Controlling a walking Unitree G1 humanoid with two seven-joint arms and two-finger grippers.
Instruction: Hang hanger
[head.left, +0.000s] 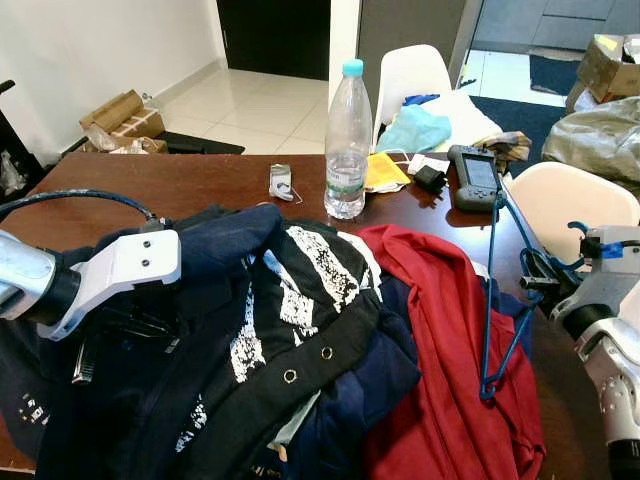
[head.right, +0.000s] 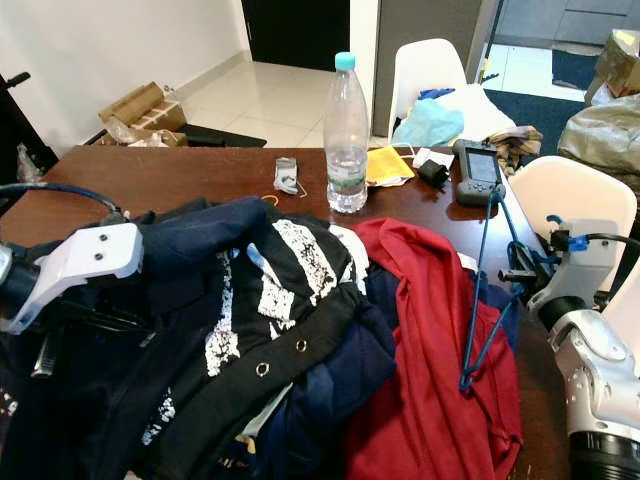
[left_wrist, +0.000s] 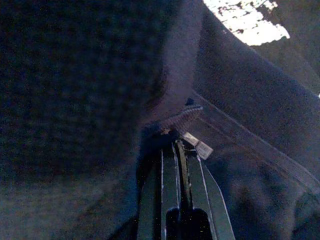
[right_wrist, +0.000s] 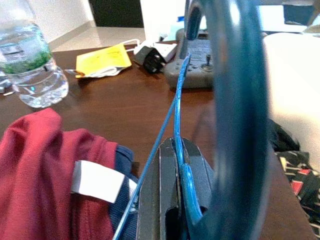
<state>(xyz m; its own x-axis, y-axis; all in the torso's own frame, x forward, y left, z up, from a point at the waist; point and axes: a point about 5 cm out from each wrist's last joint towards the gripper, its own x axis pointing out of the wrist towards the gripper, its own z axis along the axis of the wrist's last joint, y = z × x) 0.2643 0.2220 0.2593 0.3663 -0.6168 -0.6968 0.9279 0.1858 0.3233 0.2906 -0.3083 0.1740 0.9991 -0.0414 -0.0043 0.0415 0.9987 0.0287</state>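
The right gripper (head.left: 538, 283) is clamped shut on the blue hanger (head.left: 492, 300), its two black fingers (right_wrist: 167, 195) pressed flat on the thin wire where the frame meets the neck, with the hook curling up close past the wrist camera. From that grip the hanger's long axis runs slantwise: one end drops toward the robot and lies against the red garment (head.left: 450, 360), the other rises away across the table (head.left: 180, 180) toward the grey handheld controller (head.left: 475, 178). So the hanger lies just inboard of the right arm, at the right-hand edge of the clothes heap, and its frame is empty (nothing threaded on it yet). The left gripper (left_wrist: 182, 145) is on the far side of the heap, closed on a fold of the dark navy garment (head.left: 215, 250) near a seam and a small label, its fingers nearly together around the cloth. Between the two arms lie the black and white printed garment (head.left: 300, 290) and the red one, overlapping, so the navy piece and the hanger are well apart, and I judge that the coming move turns on bringing a neck opening across to the hanger's lower end. Open room is tight: a water bottle (head.left: 348, 140) stands just behind the heap, a white chair (head.left: 570, 205) crowds the right arm, and the table's right edge is near the wrist. The freest space looks to be upward, above the pile.
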